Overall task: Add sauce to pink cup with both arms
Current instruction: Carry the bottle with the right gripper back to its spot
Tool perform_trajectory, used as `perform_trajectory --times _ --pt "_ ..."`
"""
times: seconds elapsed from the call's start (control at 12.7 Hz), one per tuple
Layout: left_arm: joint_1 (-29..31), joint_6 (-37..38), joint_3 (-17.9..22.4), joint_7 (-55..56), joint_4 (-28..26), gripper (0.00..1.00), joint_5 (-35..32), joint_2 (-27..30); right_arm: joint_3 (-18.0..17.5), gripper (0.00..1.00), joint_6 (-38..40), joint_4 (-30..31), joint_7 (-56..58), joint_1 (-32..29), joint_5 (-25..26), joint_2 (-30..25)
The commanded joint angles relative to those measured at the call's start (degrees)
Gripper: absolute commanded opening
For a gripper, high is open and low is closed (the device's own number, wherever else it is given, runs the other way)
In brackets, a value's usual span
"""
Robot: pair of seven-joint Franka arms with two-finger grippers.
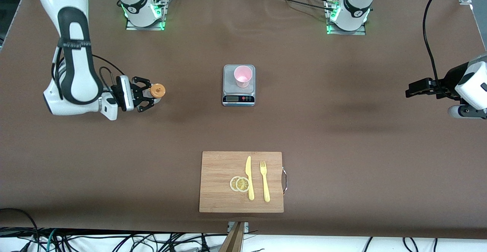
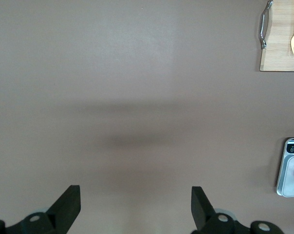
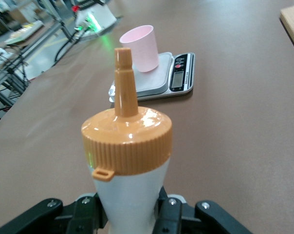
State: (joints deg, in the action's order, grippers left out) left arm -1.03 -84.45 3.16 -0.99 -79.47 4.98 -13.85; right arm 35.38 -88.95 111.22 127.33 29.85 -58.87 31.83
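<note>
Toward the right arm's end, right hand [image 1: 151, 96] grips the sauce [image 1: 157, 91]; left hand [image 1: 412, 88] waits open; cup [image 1: 243, 76] on scale [image 1: 238, 98].

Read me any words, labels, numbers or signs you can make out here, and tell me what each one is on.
None can be read.
Scale: the display and button marks are too small to read.
Right arm's strap: lettering too blurred to read.
Sauce bottle and pink cup: no text visible.

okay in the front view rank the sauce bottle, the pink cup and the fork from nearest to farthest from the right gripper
1. Sauce bottle: gripped in the right gripper itself, toward the right arm's end of the table.
2. Pink cup: on the scale, mid-table.
3. Fork: on the cutting board, nearest the front camera.
</note>
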Motion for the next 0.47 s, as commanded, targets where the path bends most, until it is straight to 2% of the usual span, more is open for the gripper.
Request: perform_trajectory --times 0.0,0.31,0.39 --pt "-0.12 0.34 0.36 -1.30 1.24 1.00 0.56 -0.48 -0.92 0.11 7.46 -6.62 6.15 -4.61 -1.86 5.34" --pt "-0.12 0.34 0.36 -1.30 1.24 1.00 0.56 -0.48 -1.36 0.12 15.37 -12.07 17.40 -10.24 -1.95 12.36" --pt "-0.12 0.34 0.36 -1.30 1.24 1.00 0.56 -0.48 -2.67 0.14 17.04 -13.21 19.25 -11.82 -2.30 13.86"
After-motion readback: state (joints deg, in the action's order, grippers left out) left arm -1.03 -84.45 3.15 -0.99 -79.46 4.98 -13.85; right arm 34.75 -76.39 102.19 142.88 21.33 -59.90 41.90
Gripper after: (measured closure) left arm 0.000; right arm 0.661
